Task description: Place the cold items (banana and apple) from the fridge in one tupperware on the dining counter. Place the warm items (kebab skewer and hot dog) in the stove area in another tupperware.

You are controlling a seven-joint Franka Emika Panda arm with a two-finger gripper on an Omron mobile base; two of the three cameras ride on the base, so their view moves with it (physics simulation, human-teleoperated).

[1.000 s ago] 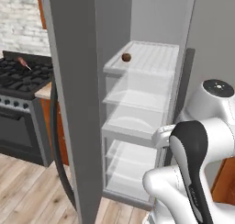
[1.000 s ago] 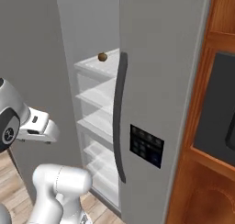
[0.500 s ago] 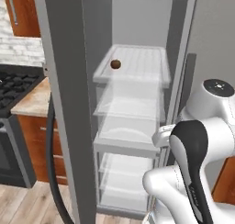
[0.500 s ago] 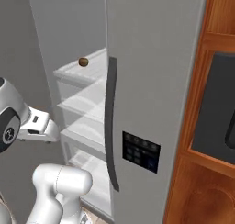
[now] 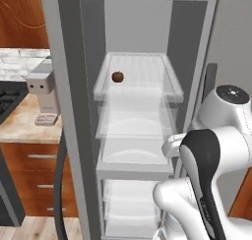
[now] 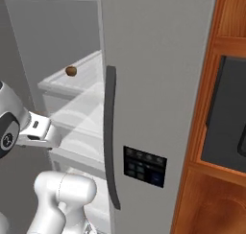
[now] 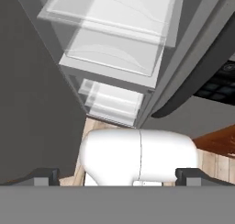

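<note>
The grey fridge (image 5: 140,32) stands with its left door (image 5: 66,135) swung open, showing clear shelves. A small round dark red-brown apple (image 5: 117,76) sits alone on the upper shelf and appears at the shelf's far end (image 6: 71,71) from the right. The banana, both tupperware, the dining counter, the kebab skewer and the hot dog are out of view. My arm is folded low in front of the fridge, well below the apple. My gripper (image 7: 117,176) points down past the lower shelves toward the wood floor, its fingertips (image 7: 46,175) set wide apart, open and empty.
The fridge's right door (image 6: 158,84) is shut, with a long dark handle (image 6: 110,137) and a black dispenser panel (image 6: 144,166). A marbled side counter (image 5: 24,126) carries a grey appliance (image 5: 44,89). The black stove (image 5: 6,100) edge shows far left. Wooden cabinets (image 6: 226,190) flank the right.
The base has driven toward the fridge, so the whole picture shifted: the fridge is now centred and closer and the stove has slid to the left edge. The arm's pose is unchanged.
</note>
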